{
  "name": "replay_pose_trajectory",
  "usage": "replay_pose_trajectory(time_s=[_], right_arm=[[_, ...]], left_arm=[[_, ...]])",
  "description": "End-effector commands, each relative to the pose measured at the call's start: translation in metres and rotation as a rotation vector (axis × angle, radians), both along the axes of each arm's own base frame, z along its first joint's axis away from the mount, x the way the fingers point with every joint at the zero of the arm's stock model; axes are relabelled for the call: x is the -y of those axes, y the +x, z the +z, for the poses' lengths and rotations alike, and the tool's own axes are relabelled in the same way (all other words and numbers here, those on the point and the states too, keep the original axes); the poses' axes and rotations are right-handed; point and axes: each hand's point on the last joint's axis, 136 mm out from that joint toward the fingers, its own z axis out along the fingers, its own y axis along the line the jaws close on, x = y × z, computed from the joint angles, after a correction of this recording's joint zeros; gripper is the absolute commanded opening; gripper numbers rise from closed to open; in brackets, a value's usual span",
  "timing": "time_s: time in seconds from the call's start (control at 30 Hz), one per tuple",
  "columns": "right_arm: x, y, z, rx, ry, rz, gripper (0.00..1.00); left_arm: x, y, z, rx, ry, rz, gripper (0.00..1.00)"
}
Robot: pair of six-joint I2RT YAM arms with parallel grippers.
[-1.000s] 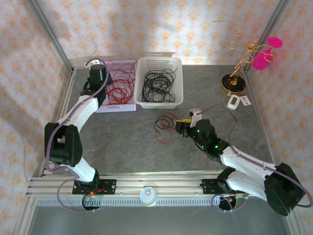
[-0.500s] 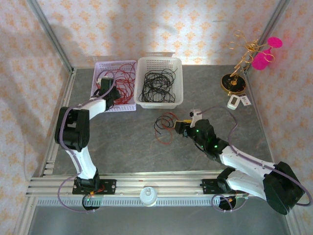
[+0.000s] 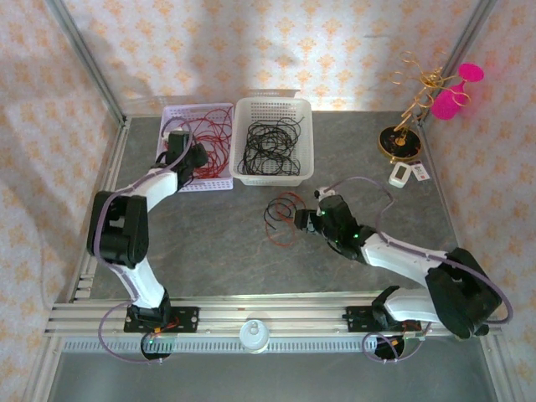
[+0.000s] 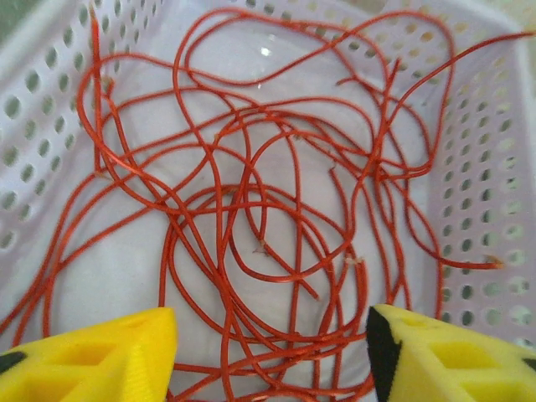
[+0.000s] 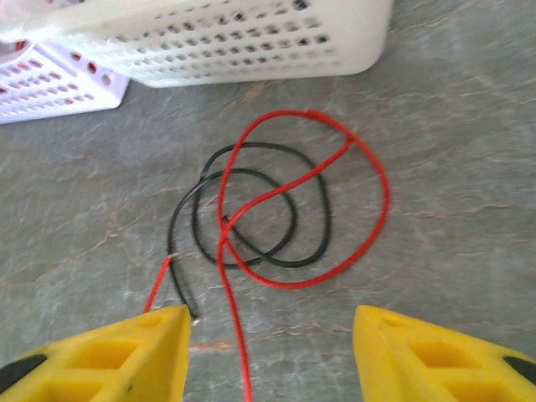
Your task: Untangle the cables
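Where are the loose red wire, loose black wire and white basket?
loose red wire (image 5: 387, 201): right wrist view, loop's right side
loose black wire (image 5: 251, 145): right wrist view, loop's top
white basket (image 3: 270, 179): top external view, near wall

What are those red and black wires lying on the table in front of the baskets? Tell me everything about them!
It's a small tangle of two thin, bendy wires, a red wire and a black wire, lying flat on the grey stone-look table. Each curls into loose loops, and they cross each other in several spots. A red tail runs down between the yellow fingers of the open right pincer, which does not seem to touch it. The white basket sits just beyond, apart from the wires.
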Motion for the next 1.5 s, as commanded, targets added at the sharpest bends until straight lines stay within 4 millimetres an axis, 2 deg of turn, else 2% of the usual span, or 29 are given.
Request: replay_pose_trajectory(time_s=[0.0,0.1,0.23,0.33,0.47,0.63,0.7,0.77,0.87,0.97,1.17,1.33,1.47], right_arm=[[-0.018,-0.006,-0.004,-0.043,0.020,0.103,0.53],[-0.018,-0.005,-0.018,-0.054,-0.001,0.107,0.53],[-0.024,-0.008,-0.030,-0.081,0.000,0.136,0.53],[-0.025,-0.010,-0.040,-0.099,-0.027,0.152,0.52],[-0.029,-0.011,-0.049,-0.125,-0.033,0.163,0.49],[-0.039,-0.010,-0.056,-0.129,-0.012,0.184,0.44],[-0.046,-0.009,-0.059,-0.131,0.009,0.198,0.39],[-0.048,-0.007,-0.063,-0.148,0.007,0.193,0.29],[-0.034,0.003,-0.062,-0.145,-0.048,0.097,0.11],[-0.025,0.004,-0.039,-0.104,-0.049,0.065,0.07],[-0.019,-0.014,0.031,-0.057,0.060,0.057,0.06],[-0.009,-0.025,0.096,-0.002,0.182,0.014,0.06],[-0.006,-0.029,0.136,0.005,0.275,-0.025,0.09]], left_arm=[[-0.005,-0.017,0.031,0.049,0.028,0.015,0.72],[-0.008,-0.035,0.048,0.076,0.038,0.023,0.76],[-0.002,-0.063,0.058,0.098,0.004,-0.012,0.72],[0.023,-0.088,0.056,0.116,-0.068,-0.111,0.67],[0.065,-0.126,0.039,0.103,-0.103,-0.234,0.67],[0.091,-0.158,0.021,0.074,-0.158,-0.309,0.67],[0.095,-0.164,0.021,0.078,-0.165,-0.324,0.66],[0.096,-0.167,0.025,0.086,-0.168,-0.328,0.65],[0.104,-0.176,0.032,0.091,-0.179,-0.379,0.61],[0.122,-0.187,0.037,0.074,-0.200,-0.481,0.57],[0.168,-0.210,0.057,0.119,-0.228,-0.680,0.56],[0.216,-0.237,0.091,0.224,-0.259,-0.909,0.58],[0.245,-0.254,0.115,0.318,-0.282,-1.056,0.65]])
